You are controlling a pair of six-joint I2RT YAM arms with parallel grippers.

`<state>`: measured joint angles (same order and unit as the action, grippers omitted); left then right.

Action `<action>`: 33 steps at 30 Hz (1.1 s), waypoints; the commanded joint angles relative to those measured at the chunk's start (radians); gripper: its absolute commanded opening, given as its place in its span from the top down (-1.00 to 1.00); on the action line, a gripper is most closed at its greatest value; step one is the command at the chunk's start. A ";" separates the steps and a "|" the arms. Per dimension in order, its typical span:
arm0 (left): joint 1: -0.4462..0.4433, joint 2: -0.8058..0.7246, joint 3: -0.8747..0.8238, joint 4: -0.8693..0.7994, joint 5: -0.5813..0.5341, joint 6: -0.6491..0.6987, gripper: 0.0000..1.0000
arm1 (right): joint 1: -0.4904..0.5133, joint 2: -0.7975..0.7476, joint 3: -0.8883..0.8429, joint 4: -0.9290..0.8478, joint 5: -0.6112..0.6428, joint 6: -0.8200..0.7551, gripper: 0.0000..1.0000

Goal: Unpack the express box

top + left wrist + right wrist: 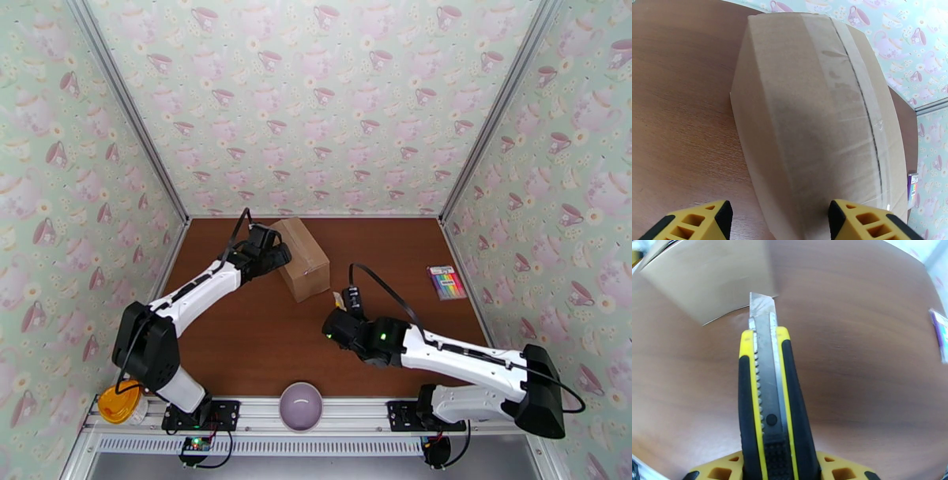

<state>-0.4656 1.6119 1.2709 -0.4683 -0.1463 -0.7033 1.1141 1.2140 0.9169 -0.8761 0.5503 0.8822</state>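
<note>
Ahead of the left gripper [779, 211], jaws wide — the express box [813, 110]; right gripper [778, 468] tight around a knife [766, 398].

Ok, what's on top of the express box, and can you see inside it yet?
On top, clear tape runs along the seam of the express box; it looks uncut. The flaps are shut, so whatever is inside is covered.

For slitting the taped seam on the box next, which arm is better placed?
Right. The right gripper is shut on the utility knife, blade out and aimed toward the express box. The left gripper is open at the box's end, holding nothing, so it probably suits steadying.
</note>
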 commanded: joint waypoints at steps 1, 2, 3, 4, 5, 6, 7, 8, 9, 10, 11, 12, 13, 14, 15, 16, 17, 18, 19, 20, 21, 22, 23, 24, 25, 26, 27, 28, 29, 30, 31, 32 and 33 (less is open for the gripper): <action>0.007 -0.053 0.013 -0.025 0.007 0.024 -0.40 | -0.046 -0.027 -0.024 0.000 0.078 0.035 1.00; 0.006 -0.061 0.012 -0.024 0.009 0.026 -0.41 | -0.066 -0.028 -0.033 0.016 0.085 0.031 1.00; 0.007 -0.071 0.010 -0.025 0.008 0.026 -0.41 | -0.094 -0.026 -0.044 0.043 0.086 0.011 1.00; 0.008 -0.079 0.008 -0.024 0.009 0.026 -0.41 | -0.124 -0.024 -0.053 0.066 0.086 -0.002 1.00; 0.007 -0.087 0.007 -0.024 0.010 0.026 -0.41 | -0.154 -0.021 -0.059 0.086 0.085 -0.011 1.00; 0.007 -0.095 0.005 -0.025 0.012 0.026 -0.41 | -0.192 -0.016 -0.067 0.118 0.079 -0.033 1.00; 0.007 -0.104 0.003 -0.026 0.013 0.025 -0.41 | -0.224 -0.008 -0.073 0.145 0.076 -0.051 1.00; 0.007 -0.111 0.001 -0.026 0.014 0.028 -0.41 | -0.247 -0.002 -0.076 0.167 0.085 -0.064 1.00; 0.007 -0.118 -0.002 -0.027 0.016 0.027 -0.41 | -0.268 0.007 -0.079 0.199 0.097 -0.086 1.00; 0.007 -0.126 -0.004 -0.027 0.016 0.029 -0.41 | -0.297 0.020 -0.083 0.233 0.100 -0.106 1.00; 0.007 -0.132 -0.003 -0.031 0.015 0.030 -0.41 | -0.320 0.032 -0.084 0.260 0.104 -0.115 1.00; 0.007 -0.138 -0.004 -0.034 0.013 0.029 -0.41 | -0.347 0.050 -0.086 0.297 0.107 -0.129 1.00; 0.007 -0.144 -0.008 -0.035 0.013 0.028 -0.41 | -0.365 0.068 -0.089 0.339 0.110 -0.148 1.00; 0.007 -0.152 -0.012 -0.032 0.011 0.028 -0.41 | -0.383 0.096 -0.089 0.381 0.116 -0.163 1.00; 0.007 -0.158 -0.016 -0.030 0.013 0.027 -0.41 | -0.401 0.130 -0.081 0.413 0.124 -0.169 1.00; 0.007 -0.163 -0.019 -0.031 0.013 0.025 -0.41 | -0.414 0.159 -0.070 0.437 0.133 -0.174 1.00; 0.009 -0.168 -0.020 -0.032 0.013 0.026 -0.41 | -0.428 0.204 -0.058 0.460 0.144 -0.177 1.00; 0.010 -0.173 -0.020 -0.035 0.013 0.026 -0.41 | -0.439 0.246 -0.036 0.476 0.146 -0.178 1.00; 0.011 -0.176 -0.022 -0.038 0.014 0.028 -0.42 | -0.446 0.283 -0.018 0.489 0.149 -0.182 1.00; 0.013 -0.180 -0.023 -0.040 0.015 0.029 -0.42 | -0.450 0.325 -0.002 0.505 0.162 -0.184 1.00; 0.015 -0.185 -0.025 -0.043 0.015 0.030 -0.42 | -0.455 0.366 0.013 0.522 0.174 -0.187 1.00; 0.018 -0.189 -0.025 -0.045 0.015 0.030 -0.42 | -0.459 0.395 0.024 0.538 0.182 -0.186 1.00; 0.021 -0.194 -0.028 -0.049 0.015 0.031 -0.42 | -0.465 0.422 0.035 0.552 0.183 -0.180 1.00; 0.023 -0.199 -0.032 -0.049 0.016 0.030 -0.42 | -0.468 0.450 0.046 0.565 0.183 -0.179 1.00; 0.025 -0.203 -0.037 -0.049 0.016 0.030 -0.42 | -0.469 0.471 0.053 0.576 0.191 -0.178 1.00; 0.028 -0.208 -0.042 -0.049 0.018 0.030 -0.42 | -0.469 0.493 0.063 0.581 0.203 -0.173 1.00; 0.031 -0.213 -0.047 -0.047 0.019 0.029 -0.42 | -0.469 0.510 0.072 0.583 0.218 -0.170 1.00; 0.034 -0.216 -0.049 -0.047 0.021 0.029 -0.42 | -0.469 0.520 0.079 0.584 0.231 -0.165 1.00; 0.036 -0.220 -0.053 -0.047 0.024 0.027 -0.42 | -0.471 0.531 0.084 0.583 0.244 -0.160 1.00; 0.040 -0.221 -0.055 -0.047 0.027 0.028 -0.42 | -0.470 0.537 0.088 0.587 0.255 -0.158 1.00; 0.043 -0.223 -0.057 -0.047 0.030 0.027 -0.42 | -0.471 0.543 0.088 0.593 0.261 -0.157 1.00; 0.046 -0.224 -0.058 -0.047 0.031 0.026 -0.42 | -0.470 0.547 0.088 0.600 0.268 -0.157 0.95; 0.049 -0.227 -0.060 -0.047 0.033 0.026 -0.42 | -0.474 0.553 0.089 0.604 0.270 -0.155 0.93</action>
<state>-0.4263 1.4132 1.2289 -0.5003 -0.1379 -0.6945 0.6472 1.7504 0.9760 -0.3134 0.7559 0.7200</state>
